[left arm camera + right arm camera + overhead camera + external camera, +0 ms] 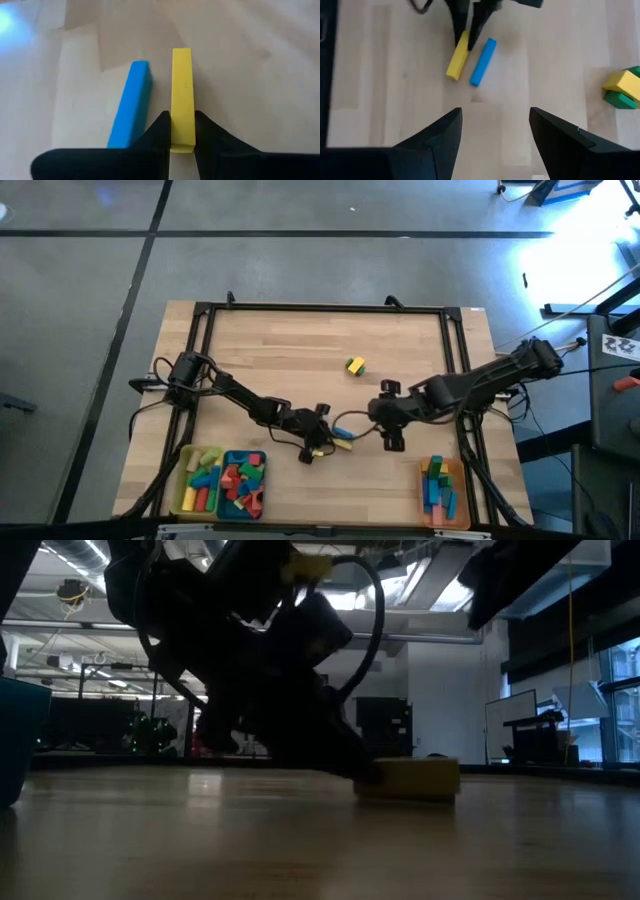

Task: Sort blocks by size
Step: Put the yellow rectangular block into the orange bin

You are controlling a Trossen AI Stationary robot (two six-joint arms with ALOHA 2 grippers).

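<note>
Dark left gripper (345, 765) low over the wooden table (320, 840), its fingers shut on a yellow block (415, 780) resting on the wood, teal tray (18, 740) at the edge, dim room behind.

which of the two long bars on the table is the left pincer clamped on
The yellow bar: the left pincer is shut on its near end. The blue bar lies free beside it, untouched.
</note>
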